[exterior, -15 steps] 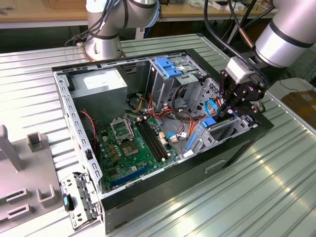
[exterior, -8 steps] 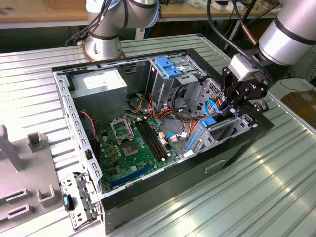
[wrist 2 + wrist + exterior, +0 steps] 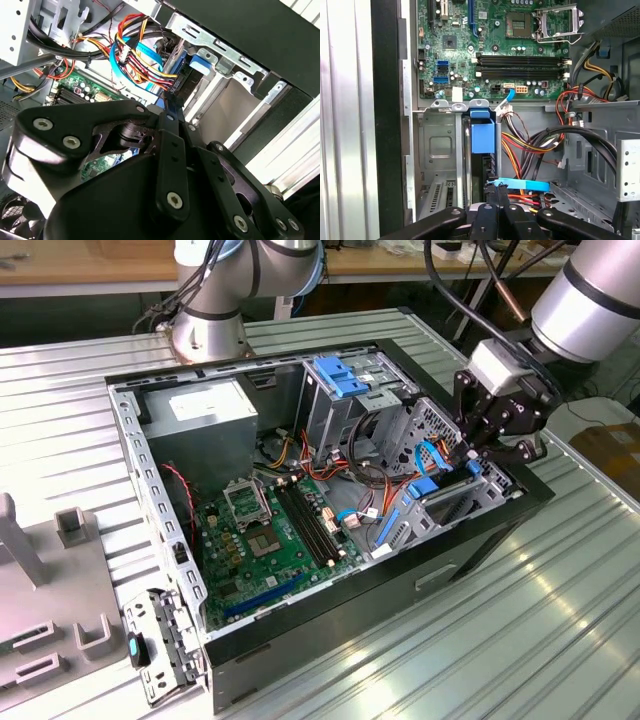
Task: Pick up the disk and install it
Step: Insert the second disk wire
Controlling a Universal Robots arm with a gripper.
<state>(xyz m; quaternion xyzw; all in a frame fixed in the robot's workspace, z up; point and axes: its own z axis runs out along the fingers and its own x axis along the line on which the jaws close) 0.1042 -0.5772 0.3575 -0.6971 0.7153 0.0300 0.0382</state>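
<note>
The disk (image 3: 425, 485) stands on edge in a slot of the grey drive cage (image 3: 455, 510) at the front of the open computer case. Its bright blue carrier (image 3: 482, 137) and dark end (image 3: 186, 80) show in both wrist views. My gripper (image 3: 478, 455) hangs just above that slot, toward the exterior view's right. Its two thin black fingers (image 3: 492, 200) lie together, shut, with nothing seen between them. Their tips (image 3: 168, 102) sit right at the disk's near edge; whether they touch it I cannot tell.
Bundled coloured cables (image 3: 535, 145) and a flat blue cable (image 3: 522, 185) crowd the space beside the slot. The motherboard (image 3: 270, 530), power supply (image 3: 205, 415) and an upper cage with a blue bracket (image 3: 340, 375) lie further in. Grey fixtures (image 3: 70, 530) stand on the ribbed table.
</note>
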